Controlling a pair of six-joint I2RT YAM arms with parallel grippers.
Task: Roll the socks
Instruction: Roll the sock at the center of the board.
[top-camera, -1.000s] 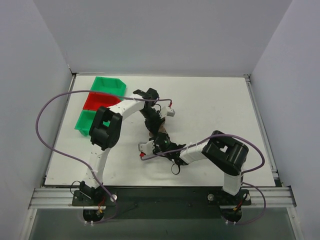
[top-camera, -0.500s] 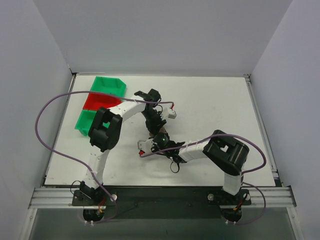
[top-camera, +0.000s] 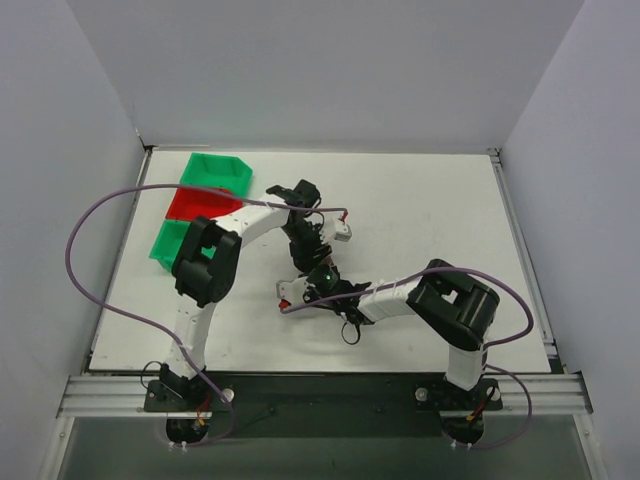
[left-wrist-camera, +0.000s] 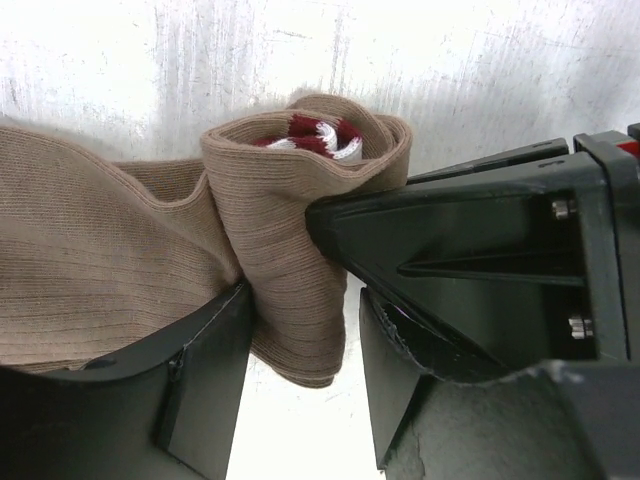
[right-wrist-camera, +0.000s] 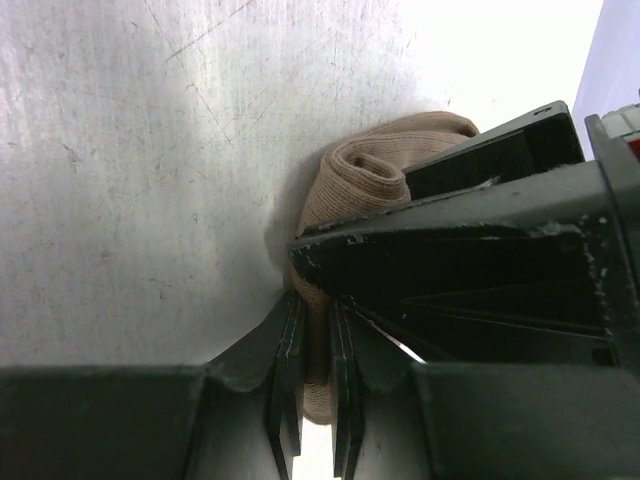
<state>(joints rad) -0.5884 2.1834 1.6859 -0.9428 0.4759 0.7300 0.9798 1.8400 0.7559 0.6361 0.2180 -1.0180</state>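
The tan-brown sock (left-wrist-camera: 110, 260) lies on the white table, one end rolled over so the maroon cuff with white stripes (left-wrist-camera: 315, 135) shows inside the roll. My left gripper (left-wrist-camera: 300, 300) is open around the folded part; the sock touches its left finger, with a gap at the right one. My right gripper (right-wrist-camera: 315, 310) is shut on a fold of the sock (right-wrist-camera: 365, 175), and its black finger (left-wrist-camera: 450, 230) presses against the roll. In the top view both grippers (top-camera: 310, 245) (top-camera: 320, 285) meet mid-table and hide most of the sock (top-camera: 323, 262).
Three small bins stand at the back left: a green bin (top-camera: 215, 170), a red bin (top-camera: 200, 203) and another green bin (top-camera: 168, 245). A purple cable loops out past the table's left edge (top-camera: 80, 260). White walls enclose the table.
The two grippers have stayed in place over the sock. The left wrist has turned slightly. The right gripper has kept still.
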